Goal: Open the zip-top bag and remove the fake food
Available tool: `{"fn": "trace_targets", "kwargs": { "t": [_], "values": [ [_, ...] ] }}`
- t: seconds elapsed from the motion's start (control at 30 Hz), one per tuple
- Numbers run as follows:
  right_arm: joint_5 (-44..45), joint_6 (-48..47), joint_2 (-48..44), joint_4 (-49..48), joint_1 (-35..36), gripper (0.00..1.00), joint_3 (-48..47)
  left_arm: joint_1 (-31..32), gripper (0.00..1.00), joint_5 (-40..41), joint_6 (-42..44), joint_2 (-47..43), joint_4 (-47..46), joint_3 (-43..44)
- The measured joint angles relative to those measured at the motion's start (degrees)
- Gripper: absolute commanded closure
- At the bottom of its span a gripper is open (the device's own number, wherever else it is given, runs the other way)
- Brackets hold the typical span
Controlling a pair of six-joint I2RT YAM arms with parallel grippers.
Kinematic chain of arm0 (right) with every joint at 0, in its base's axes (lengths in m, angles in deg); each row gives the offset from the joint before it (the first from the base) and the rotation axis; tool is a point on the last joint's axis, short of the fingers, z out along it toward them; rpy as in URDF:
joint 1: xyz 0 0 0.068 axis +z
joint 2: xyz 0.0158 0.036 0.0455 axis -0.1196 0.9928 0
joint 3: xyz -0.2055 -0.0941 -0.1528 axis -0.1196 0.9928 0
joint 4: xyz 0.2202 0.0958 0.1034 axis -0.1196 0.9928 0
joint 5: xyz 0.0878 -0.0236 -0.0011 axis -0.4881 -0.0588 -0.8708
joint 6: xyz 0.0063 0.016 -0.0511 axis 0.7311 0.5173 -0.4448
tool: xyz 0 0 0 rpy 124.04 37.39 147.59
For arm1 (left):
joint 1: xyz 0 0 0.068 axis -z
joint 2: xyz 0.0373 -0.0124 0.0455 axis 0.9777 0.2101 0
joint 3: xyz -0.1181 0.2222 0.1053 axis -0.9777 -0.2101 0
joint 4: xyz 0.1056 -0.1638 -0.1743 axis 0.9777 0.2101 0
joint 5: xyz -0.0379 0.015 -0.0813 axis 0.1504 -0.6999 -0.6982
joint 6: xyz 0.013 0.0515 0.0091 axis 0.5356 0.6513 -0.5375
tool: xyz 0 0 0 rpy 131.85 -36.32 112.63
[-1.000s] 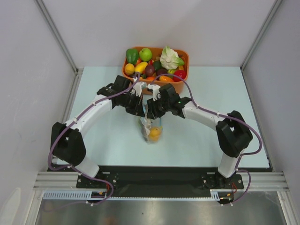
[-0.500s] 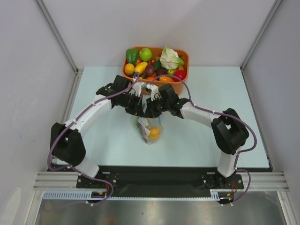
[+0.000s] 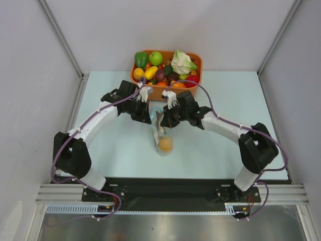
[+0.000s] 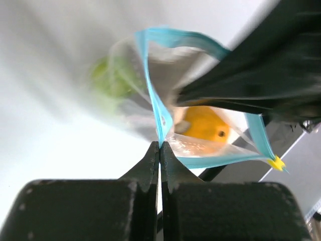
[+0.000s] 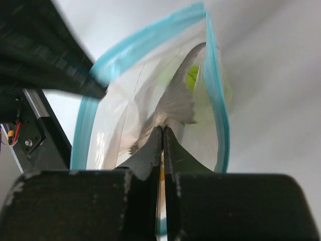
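Lab enclosure — white walls (image 3: pixel 165 25), aluminium rails (image 3: pixel 60 37)

pale blue table (image 3: pixel 251 95) between plain white walls (image 3: pixel 165 25).

Overhead view I see evenly bright, soft diffuse light, faint shadows on pale blue table top (image 3: pixel 120 150). Wrist views washed out, backgrounds overexposed white. Left wrist: lime-green round fruit (image 4: pixel 113 80) motion-smeared, out of focus; glints on small clear crinkly zip-top bag (image 4: pixel 200 145). Right wrist: upper left corner streaked with blur.
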Motion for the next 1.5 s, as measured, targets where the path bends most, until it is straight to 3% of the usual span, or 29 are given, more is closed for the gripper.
{"fn": "trace_targets", "kwargs": {
  "t": [0.27,0.67,1.17,1.5],
  "values": [
    [2.4,-1.7,-7.4,3.3,-0.7,1.0,0.9,-5.0,1.0,0.5,-2.7,-1.4,-1.3,-1.6],
    [3.6,1.0,-7.6,1.3,-0.2,1.0,-0.3,-3.9,1.0,-1.3,-2.9,3.8,-2.9,2.7],
    [11.0,3.1,-6.9,-3.1,0.4,1.0,-6.3,-2.6,1.0,-1.1,-2.8,3.9,-4.0,2.9],
    [16.9,-0.1,-12.2,-2.9,-0.8,1.0,-9.7,-2.6,1.0,-1.2,-2.7,3.9,-4.3,2.9]
  ]
}}
